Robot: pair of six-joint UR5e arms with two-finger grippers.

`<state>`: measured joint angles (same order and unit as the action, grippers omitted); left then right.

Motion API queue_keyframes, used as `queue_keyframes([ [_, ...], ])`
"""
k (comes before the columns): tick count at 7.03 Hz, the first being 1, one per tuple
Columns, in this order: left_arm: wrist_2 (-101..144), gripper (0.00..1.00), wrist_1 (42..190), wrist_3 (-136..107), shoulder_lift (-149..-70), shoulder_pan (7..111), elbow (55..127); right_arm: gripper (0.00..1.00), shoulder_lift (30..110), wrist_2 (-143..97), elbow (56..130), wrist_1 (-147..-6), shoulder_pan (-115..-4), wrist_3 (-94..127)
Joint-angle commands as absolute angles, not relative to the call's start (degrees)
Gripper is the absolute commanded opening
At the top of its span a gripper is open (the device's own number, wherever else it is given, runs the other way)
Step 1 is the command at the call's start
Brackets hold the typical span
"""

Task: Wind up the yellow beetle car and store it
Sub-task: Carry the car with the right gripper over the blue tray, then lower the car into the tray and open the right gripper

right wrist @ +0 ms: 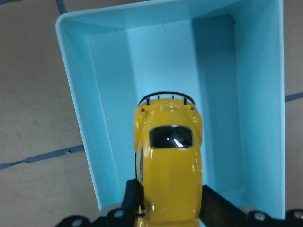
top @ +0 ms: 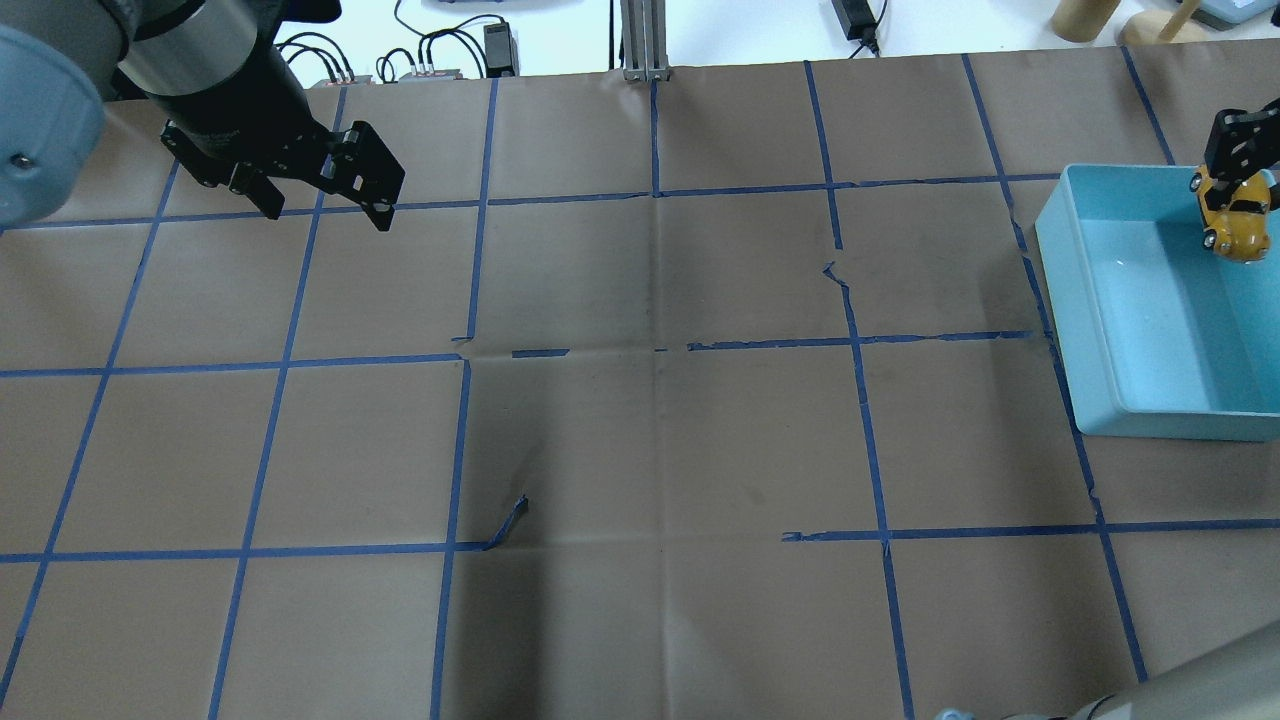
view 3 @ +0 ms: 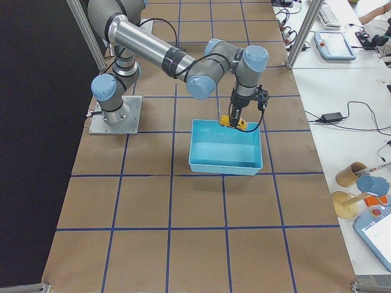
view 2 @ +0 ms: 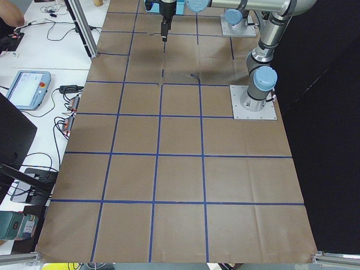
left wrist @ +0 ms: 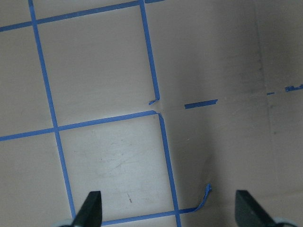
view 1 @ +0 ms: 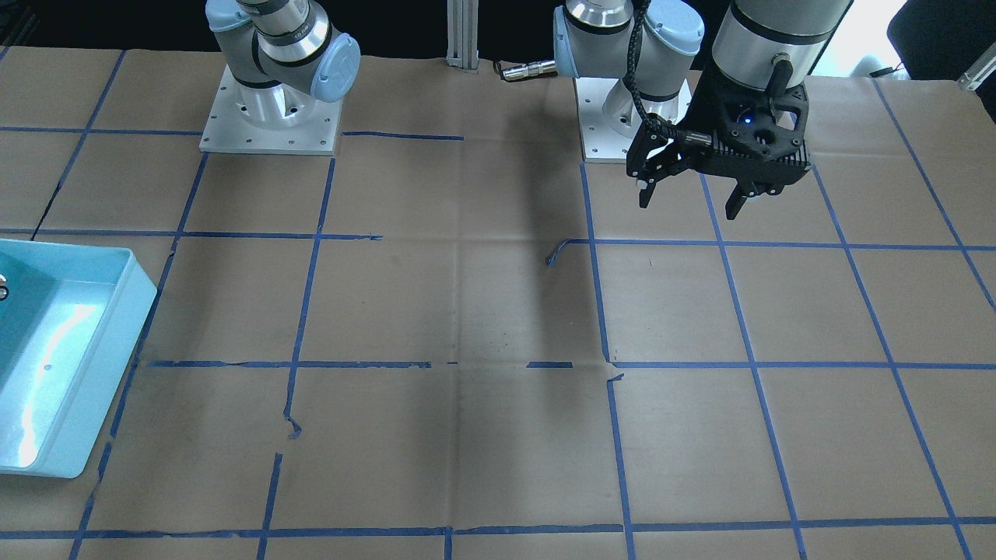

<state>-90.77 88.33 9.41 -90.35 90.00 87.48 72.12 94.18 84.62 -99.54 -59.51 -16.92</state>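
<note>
Right gripper (right wrist: 173,205) clamped on yellow beetle car (right wrist: 169,156) over blue bin (right wrist: 78,109).
The car sits between the jaws, one end projecting past the fingertips. Left gripper (view 1: 689,204) jaws stand apart above the table (view 1: 467,311).

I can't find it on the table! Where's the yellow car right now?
Overhead view, far right: the right end effector holds the yellow beetle car over the blue bin.
</note>
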Motion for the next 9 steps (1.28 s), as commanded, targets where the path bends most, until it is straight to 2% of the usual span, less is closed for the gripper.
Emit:
queue_keyframes([
  [1,-90.6,1.0,88.2,9.4,-90.4,90.0,87.5,0.21,72.1,93.9,93.5,-112.1,-57.2,-19.8],
  [3,-90.5,1.0,88.3,9.4,-90.4,90.0,87.5,0.22,70.7,94.0,99.9,-124.6,-56.9,-28.0],
  [9,-90.1,1.0,88.2,9.4,-90.4,90.0,87.6,0.26,70.8,90.3,105.2,-125.1,-55.5,-34.2],
])
